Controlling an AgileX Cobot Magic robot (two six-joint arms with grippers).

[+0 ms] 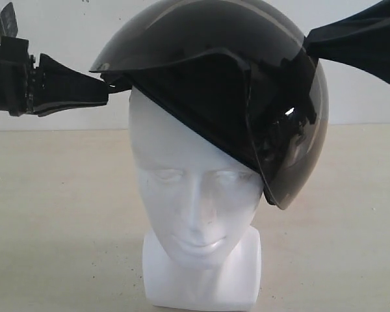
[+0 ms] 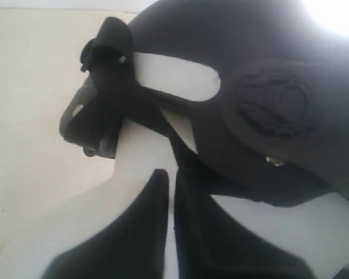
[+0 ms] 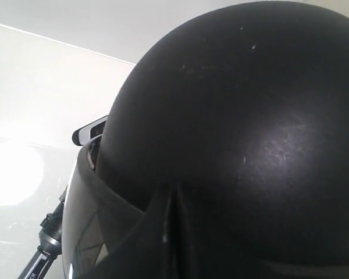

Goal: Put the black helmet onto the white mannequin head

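The black helmet (image 1: 182, 32) sits tilted on the white mannequin head (image 1: 182, 169), high on the left of the exterior view and low on the right, where its smoky visor (image 1: 299, 162) hangs beside the cheek. The face is uncovered. My left gripper (image 1: 106, 89) is shut, its tip at the helmet's raised lower edge. In the left wrist view the gripper (image 2: 171, 174) shows white head (image 2: 134, 151) through the slit, and a black strap (image 2: 180, 148) runs from the tip to the helmet (image 2: 267, 70). My right gripper (image 1: 309, 44) is shut, pressing the shell (image 3: 238, 116); its tips (image 3: 173, 192) touch it.
The head stands on a beige table (image 1: 58, 214) before a white wall (image 1: 52, 26). A dark stand-like part (image 3: 46, 238) shows past the visor (image 3: 81, 232) in the right wrist view.
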